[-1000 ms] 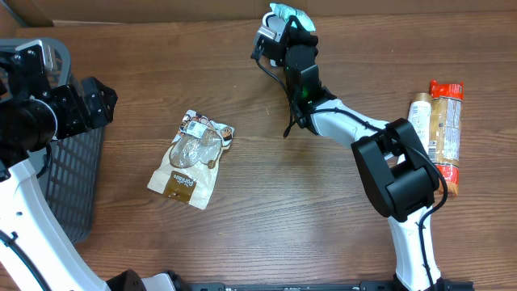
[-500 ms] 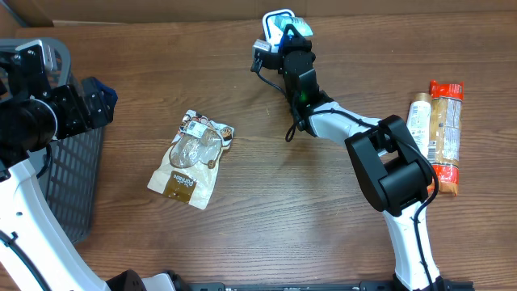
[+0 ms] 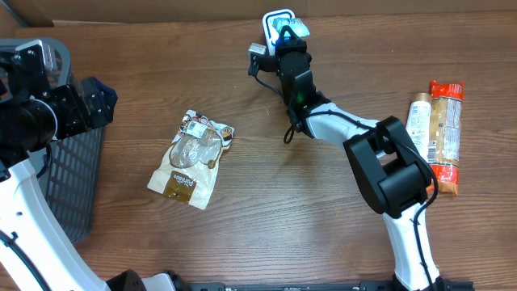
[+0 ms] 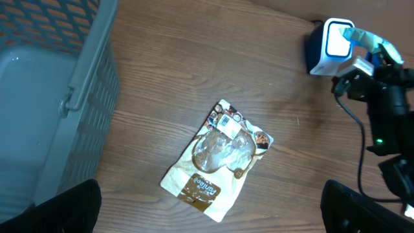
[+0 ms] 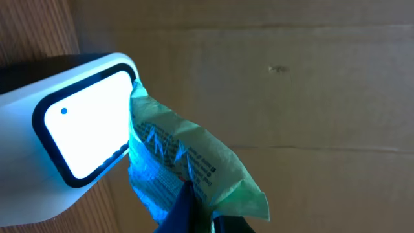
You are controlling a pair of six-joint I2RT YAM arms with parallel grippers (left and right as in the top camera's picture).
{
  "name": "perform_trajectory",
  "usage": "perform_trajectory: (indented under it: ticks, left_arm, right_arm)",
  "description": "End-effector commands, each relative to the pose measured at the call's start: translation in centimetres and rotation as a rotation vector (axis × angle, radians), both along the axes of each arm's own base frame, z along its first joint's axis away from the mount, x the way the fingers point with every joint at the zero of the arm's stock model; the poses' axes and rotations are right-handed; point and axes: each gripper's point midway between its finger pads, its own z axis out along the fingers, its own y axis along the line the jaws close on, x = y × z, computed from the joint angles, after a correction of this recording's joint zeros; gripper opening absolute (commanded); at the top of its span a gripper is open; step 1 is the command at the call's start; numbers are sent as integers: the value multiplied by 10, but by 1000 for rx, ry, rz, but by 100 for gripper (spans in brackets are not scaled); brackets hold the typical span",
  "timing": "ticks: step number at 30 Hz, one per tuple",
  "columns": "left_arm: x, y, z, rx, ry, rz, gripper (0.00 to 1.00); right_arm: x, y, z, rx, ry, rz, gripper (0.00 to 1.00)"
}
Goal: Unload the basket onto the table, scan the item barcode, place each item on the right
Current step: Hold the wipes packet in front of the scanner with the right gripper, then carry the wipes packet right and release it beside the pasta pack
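The scanner (image 3: 275,19), a white box with a lit screen, stands at the table's far edge; it also shows in the left wrist view (image 4: 332,41) and close up in the right wrist view (image 5: 77,123). My right gripper (image 3: 289,42) is shut on a pale green packet (image 5: 187,162), pinching its lower edge. The packet (image 3: 294,28) hangs against the right side of the glowing screen, with printed text facing the camera. My left gripper (image 4: 208,213) is open and holds nothing, high above the table at the left by the basket.
A grey mesh basket (image 3: 77,182) stands at the left edge. A brown and white snack pouch (image 3: 191,158) lies flat left of the middle. Two long packaged items (image 3: 440,133) lie at the right edge. A cardboard wall runs behind the scanner.
My right gripper has carried the green packet a little left and toward the front, up against the scanner's screen. The left arm has not moved.
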Motion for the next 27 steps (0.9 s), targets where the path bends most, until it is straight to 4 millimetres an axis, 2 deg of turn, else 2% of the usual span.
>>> perform_trajectory:
  ticks: [1,5,10,12,14,17,20,23,27]
  left_arm:
    - [2,0,0,4,-3,-19,100]
    - [2,0,0,4,-3,-20,99]
    - [2,0,0,4,-3,-19,100]
    - [2,0,0,4,-3,-19,100]
    - [2,0,0,4,-3,-19,100]
    - [2,0,0,4,-3,-19,100]
    - [2,0,0,4,-3,-19,100]
    - [2,0,0,3,-2,-19,100]
    - [2,0,0,3,-2,-19,100]
  right_arm:
    - [-17,-6,104,153,-100,-25,4]
    - [-41,-10,141,260,-34,-20,4]
    - [-89,-24,190,607,76,-44,4]
    - [-109,-30,196,779,162,-57,4]
    - [-132,-30,194,977,300,-55,4]
    - [-162,-37,182,1252,535,-103,4]
    - [-181,-58,161,1452,730,-233,4]
    - [-189,-78,132,1520,893,-345,4]
    - [-187,-126,78,1519,950,-578,4]
